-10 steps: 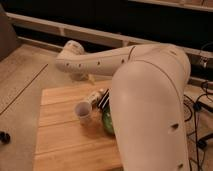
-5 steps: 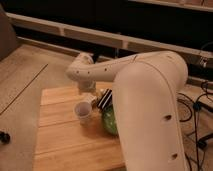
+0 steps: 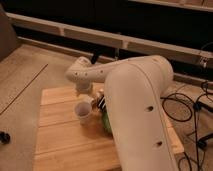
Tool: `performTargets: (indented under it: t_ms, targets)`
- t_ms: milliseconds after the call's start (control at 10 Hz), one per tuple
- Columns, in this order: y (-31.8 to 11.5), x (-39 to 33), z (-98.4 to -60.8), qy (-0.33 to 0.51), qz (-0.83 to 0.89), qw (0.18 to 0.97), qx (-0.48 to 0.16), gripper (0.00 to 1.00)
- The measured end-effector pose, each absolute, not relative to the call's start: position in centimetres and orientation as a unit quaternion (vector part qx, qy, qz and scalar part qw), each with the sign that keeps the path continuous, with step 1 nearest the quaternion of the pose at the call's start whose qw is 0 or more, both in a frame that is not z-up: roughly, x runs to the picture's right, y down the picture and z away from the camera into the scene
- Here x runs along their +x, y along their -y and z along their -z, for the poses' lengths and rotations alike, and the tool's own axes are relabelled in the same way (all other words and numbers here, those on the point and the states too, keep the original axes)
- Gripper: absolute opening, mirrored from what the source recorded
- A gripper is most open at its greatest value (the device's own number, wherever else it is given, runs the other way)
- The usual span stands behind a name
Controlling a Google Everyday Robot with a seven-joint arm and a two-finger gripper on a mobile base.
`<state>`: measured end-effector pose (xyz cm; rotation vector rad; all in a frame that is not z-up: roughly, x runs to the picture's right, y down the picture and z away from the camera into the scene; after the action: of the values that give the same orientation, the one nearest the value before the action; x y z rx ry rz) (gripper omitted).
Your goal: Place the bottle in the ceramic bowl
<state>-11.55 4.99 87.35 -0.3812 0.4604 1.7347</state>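
Tool was lowered toward the spot between the white cup and the green ceramic bowl on the wooden surface; its grip could not be told, the bottle presumably hidden there.

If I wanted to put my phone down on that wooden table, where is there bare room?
The wooden table is bare in front of the white cup and in the strip left of it. Mid-table is crowded: cup, gripper and green bowl sit close together. The arm hides the right side.
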Motion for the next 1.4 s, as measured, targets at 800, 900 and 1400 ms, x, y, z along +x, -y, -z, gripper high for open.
performTargets:
  t_ms: [800, 900, 1400]
  targets:
    - [-7.6, -13.3, -91.0, -0.198, -0.756, 0.589, -0.206, 0.65]
    - [-8.1, -13.1, -91.4, -0.201, -0.757, 0.585, -0.21, 0.65]
    - [-10.2, -10.9, -93.1, -0.21, -0.762, 0.567, -0.231, 0.38]
